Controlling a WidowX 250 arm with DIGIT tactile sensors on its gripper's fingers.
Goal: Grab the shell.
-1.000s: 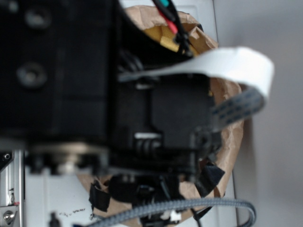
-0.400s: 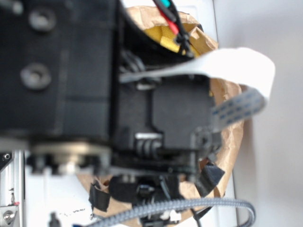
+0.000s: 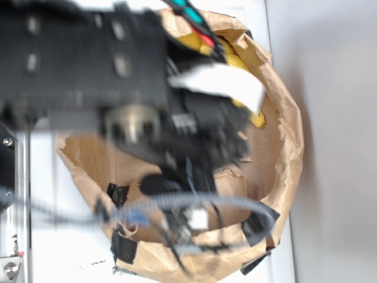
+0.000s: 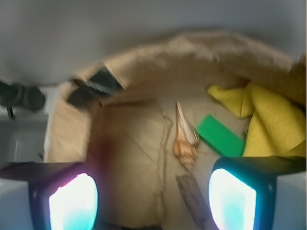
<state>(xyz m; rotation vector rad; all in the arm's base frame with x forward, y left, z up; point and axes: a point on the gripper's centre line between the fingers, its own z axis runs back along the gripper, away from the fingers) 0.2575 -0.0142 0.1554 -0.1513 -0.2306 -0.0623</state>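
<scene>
Hovering with jaws spread wide, nothing pinched; lying ahead between them, nearer the right pad [image 4: 231, 199]: shell [image 4: 184, 139].

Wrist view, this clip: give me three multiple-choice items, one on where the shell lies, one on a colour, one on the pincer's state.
1. Where is the shell relative to the green block?
A. directly left of it
B. on top of it
C. outside the paper bowl

2. What colour is the cloth at the right?
A. blue
B. yellow
C. white

3. How is the pincer?
A. shut on the shell
B. shut on the wood piece
C. open, holding nothing

Answers: 1 A, the shell lies just beside the block's left edge. 2 B, the crumpled cloth is plainly yellow. 3 C, both fingers stand wide apart with the bowl floor showing between.
</scene>
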